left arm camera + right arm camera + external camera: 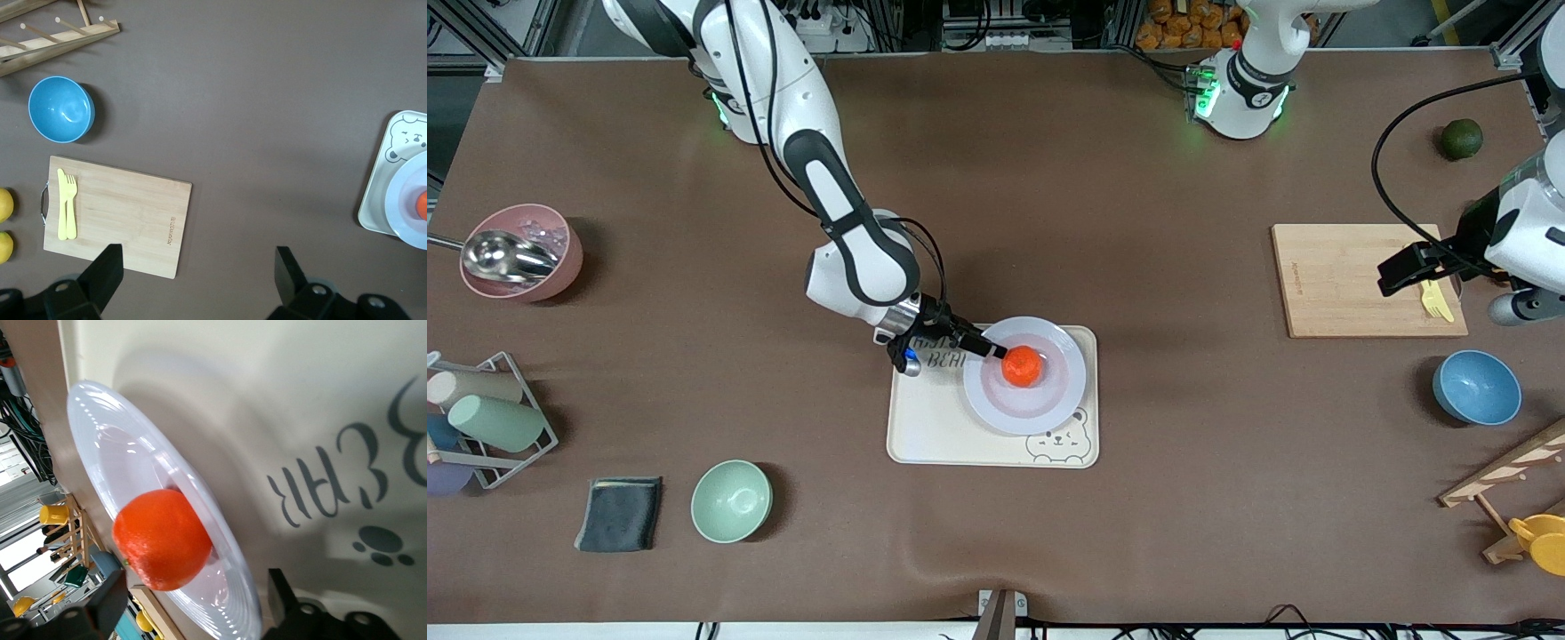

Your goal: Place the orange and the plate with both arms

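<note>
The orange (162,539) sits on the plate (107,440) on the bear-printed tray (267,387), just beyond the right gripper's (193,603) spread fingers.

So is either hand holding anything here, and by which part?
Nothing is held. The right hand stands open beside the small red-orange fruit, which sits on the round pale lavender plate. The left hand waits open above the table.

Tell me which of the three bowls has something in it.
The pink bowl at the right arm's end: a metal scoop rests in it. The green bowl and blue bowl hold nothing.
</note>
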`<control>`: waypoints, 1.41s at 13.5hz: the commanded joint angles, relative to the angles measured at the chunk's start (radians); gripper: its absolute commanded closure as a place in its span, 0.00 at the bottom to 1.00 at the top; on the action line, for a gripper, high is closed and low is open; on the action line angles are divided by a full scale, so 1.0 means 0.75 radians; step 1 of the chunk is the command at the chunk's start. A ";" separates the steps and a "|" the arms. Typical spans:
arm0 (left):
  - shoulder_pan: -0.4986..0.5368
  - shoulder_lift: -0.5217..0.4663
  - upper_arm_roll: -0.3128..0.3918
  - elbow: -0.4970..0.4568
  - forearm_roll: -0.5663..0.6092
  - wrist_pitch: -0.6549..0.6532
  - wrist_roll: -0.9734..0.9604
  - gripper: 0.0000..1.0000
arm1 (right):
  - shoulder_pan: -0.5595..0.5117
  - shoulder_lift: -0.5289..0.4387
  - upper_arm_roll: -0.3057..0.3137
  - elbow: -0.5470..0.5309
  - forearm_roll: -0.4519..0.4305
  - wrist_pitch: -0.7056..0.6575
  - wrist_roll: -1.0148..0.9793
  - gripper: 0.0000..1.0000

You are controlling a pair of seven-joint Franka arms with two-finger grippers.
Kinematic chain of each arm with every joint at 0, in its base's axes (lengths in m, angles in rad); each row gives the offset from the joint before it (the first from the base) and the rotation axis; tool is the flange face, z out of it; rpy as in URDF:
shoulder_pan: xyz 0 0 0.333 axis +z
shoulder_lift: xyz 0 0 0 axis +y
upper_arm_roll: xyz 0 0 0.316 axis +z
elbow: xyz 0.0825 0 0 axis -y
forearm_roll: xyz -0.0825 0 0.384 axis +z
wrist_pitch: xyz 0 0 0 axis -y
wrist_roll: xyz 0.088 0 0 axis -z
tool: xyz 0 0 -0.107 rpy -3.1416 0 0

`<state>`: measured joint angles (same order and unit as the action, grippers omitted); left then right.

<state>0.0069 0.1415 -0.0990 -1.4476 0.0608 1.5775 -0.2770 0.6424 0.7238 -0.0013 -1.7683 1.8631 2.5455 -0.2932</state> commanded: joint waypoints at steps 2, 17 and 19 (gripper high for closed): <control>0.007 -0.007 -0.001 0.008 -0.009 0.003 0.011 0.00 | -0.069 -0.096 0.012 -0.074 -0.015 0.003 -0.008 0.00; 0.054 -0.035 -0.003 0.077 -0.077 0.005 0.038 0.00 | -0.343 -0.490 0.008 -0.397 -0.724 -0.029 -0.006 0.00; 0.103 -0.050 -0.003 0.034 -0.120 0.005 0.091 0.00 | -0.394 -0.584 0.008 -0.473 -0.894 -0.056 -0.006 0.00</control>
<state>0.0421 0.1234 -0.0989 -1.3875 0.0147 1.5845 -0.2621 0.3909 0.3850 -0.0101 -2.0328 1.2917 2.5272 -0.2947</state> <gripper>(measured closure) 0.000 0.000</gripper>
